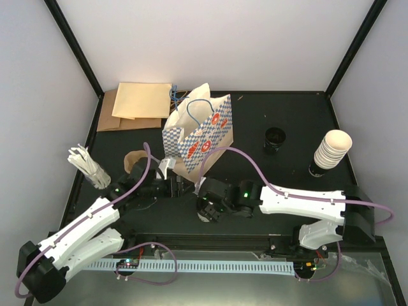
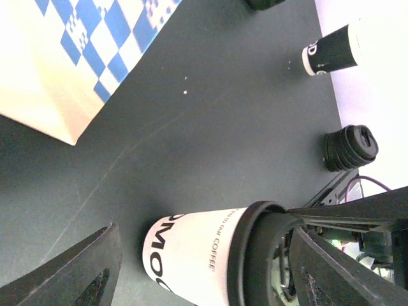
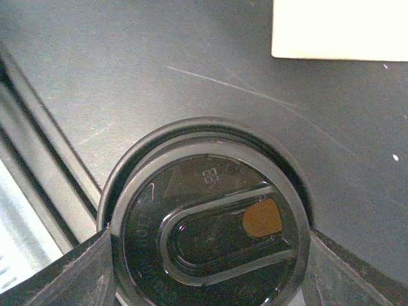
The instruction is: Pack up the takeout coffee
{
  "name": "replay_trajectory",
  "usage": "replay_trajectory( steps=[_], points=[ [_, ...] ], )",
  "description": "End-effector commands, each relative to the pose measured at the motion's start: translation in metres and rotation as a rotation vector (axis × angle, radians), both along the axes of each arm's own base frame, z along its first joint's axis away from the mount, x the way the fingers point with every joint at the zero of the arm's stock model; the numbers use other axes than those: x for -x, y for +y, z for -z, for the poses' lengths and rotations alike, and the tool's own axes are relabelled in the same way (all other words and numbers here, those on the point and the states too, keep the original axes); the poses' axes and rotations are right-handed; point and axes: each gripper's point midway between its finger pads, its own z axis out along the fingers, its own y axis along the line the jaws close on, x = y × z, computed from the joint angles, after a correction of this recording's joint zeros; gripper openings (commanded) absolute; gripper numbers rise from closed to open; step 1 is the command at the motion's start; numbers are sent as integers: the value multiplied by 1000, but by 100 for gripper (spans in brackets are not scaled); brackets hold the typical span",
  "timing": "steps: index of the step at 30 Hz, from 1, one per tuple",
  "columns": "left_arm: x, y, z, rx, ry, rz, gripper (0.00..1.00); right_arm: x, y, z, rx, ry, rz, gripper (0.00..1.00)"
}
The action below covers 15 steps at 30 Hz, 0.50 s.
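Note:
The takeout coffee is a cream-white paper cup (image 2: pixel 191 255) with black lettering, standing on the dark table under a round black lid (image 3: pixel 210 223). My right gripper (image 3: pixel 210 274) comes down from above, and its fingers press the lid's rim on both sides. In the top view it (image 1: pixel 207 207) hides nearly all of the cup. My left gripper (image 2: pixel 204 274) is open, its fingers spread wide just left of the cup and clear of it. From above, the left gripper (image 1: pixel 177 186) sits in front of the blue-checked bag (image 1: pixel 197 131).
A tall stack of nested cups (image 1: pixel 331 152) stands at the right, with a pile of black lids (image 1: pixel 275 139) beside it. Brown paper bags (image 1: pixel 137 105) lie at the back left. A holder of white stirrers (image 1: pixel 89 167) and a brown sleeve (image 1: pixel 134 160) are at the left.

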Motion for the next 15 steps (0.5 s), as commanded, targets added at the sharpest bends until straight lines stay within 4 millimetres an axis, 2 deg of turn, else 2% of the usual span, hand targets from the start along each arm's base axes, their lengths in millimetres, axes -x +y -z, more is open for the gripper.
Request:
replay_trajectory(
  steps=[1,5,9,15],
  points=[
    [10,0,5,23,18,44,72,11,20,-16,-116,-20,-157,70],
    [23,-3,15,44,64,91,64,10,17,-4,-58,-15,-159,70],
    [33,-6,26,66,118,124,60,2,12,8,26,-29,-131,70],
    [41,-7,29,94,132,149,55,-2,10,10,70,-33,-109,70]
  ],
)
